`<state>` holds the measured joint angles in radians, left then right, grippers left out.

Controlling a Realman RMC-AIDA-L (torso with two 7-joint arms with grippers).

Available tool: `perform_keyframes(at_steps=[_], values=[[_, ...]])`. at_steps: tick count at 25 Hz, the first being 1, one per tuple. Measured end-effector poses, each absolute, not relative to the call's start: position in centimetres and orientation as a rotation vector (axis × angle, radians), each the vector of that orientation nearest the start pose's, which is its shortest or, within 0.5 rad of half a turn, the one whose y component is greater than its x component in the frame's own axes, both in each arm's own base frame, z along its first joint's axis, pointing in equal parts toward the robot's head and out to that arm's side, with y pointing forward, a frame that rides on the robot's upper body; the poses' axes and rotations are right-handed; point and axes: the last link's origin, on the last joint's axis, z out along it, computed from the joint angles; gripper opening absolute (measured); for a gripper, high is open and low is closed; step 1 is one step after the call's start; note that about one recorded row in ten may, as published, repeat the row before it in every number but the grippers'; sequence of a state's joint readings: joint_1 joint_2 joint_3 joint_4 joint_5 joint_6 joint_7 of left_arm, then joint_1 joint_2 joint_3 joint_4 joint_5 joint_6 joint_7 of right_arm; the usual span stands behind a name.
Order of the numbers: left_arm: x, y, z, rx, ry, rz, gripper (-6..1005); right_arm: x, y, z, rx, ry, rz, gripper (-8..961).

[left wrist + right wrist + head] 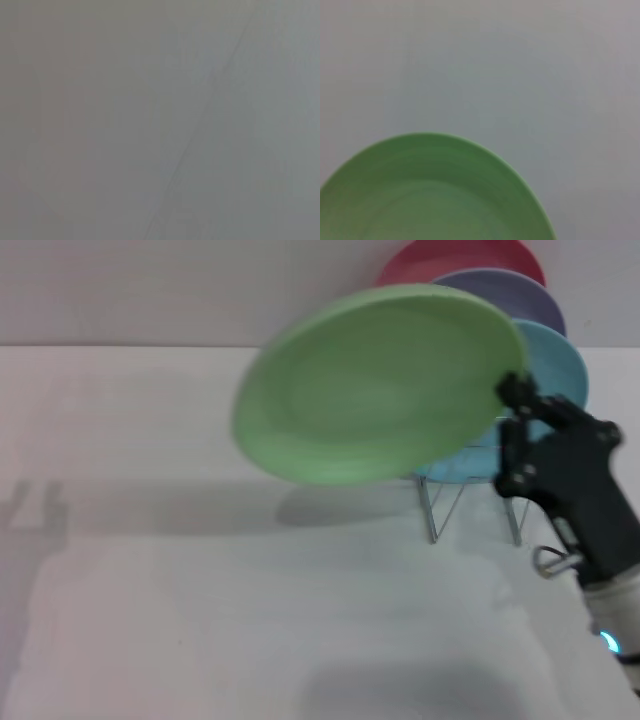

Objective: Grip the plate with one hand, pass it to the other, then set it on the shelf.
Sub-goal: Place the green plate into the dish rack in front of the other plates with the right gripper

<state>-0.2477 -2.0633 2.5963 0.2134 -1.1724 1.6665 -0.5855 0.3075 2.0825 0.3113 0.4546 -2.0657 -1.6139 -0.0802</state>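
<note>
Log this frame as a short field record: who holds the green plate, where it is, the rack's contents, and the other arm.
holder: right gripper, shut on the green plate at its rim
plate position: lifted off the table, tilted, in front of the wire rack
rack contents: turquoise plate, lavender plate, red plate
left gripper: not in view

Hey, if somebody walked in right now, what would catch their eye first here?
The light green plate, held in the air, tilted, by the right gripper clamped on its rim at the right. Behind it, a turquoise-blue plate, a lavender plate and a red plate stand in the wire shelf at the table's back.
</note>
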Motion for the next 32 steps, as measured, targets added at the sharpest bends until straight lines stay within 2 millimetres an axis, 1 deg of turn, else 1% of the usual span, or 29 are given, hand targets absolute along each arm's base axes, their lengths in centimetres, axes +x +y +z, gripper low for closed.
perform_keyframes(at_steps=[1, 2, 3, 6, 7, 8, 12, 14, 15, 22, 32], values=[[-32.6, 25.1, 2.2, -1.312, -0.661, -1.314, 314, 24.1, 25.1, -5.1, -1.653, 0.225, 1.119, 16], [-32.6, 25.3, 2.0, -1.316, -0.672, -1.312, 329, 24.9, 24.8, -4.6, -1.633, 0.210, 1.097, 16], [-32.6, 25.3, 2.0, -1.316, -0.672, -1.312, 364, 24.9, 24.8, -4.6, -1.633, 0.210, 1.097, 16], [-32.7, 25.6, 1.8, -1.320, -0.701, -1.314, 470, 25.9, 24.6, -3.7, -1.602, 0.184, 1.065, 16], [-32.7, 25.7, 1.8, -1.320, -0.708, -1.317, 505, 26.4, 24.6, -3.1, -1.583, 0.165, 1.043, 16], [-32.7, 25.7, 1.8, -1.320, -0.708, -1.317, 541, 26.4, 24.6, -3.1, -1.583, 0.165, 1.043, 16], [-32.6, 25.9, 1.7, -1.321, -0.739, -1.338, 677, 27.5, 24.7, -2.0, -1.544, 0.133, 0.999, 16], [-32.6, 26.1, 1.7, -1.321, -0.745, -1.347, 744, 27.7, 24.7, -1.9, -1.542, 0.131, 0.992, 16], [-32.5, 26.2, 1.7, -1.323, -0.746, -1.354, 778, 28.1, 24.6, -1.6, -1.542, 0.124, 0.970, 16], [-32.1, 26.6, 1.7, -1.328, -0.740, -1.365, 814, 29.3, 24.4, -1.1, -1.552, 0.103, 0.908, 17], [-31.8, 27.1, 1.7, -1.332, -0.741, -1.386, 814, 30.1, 24.7, -0.3, -1.542, 0.083, 0.861, 17]])
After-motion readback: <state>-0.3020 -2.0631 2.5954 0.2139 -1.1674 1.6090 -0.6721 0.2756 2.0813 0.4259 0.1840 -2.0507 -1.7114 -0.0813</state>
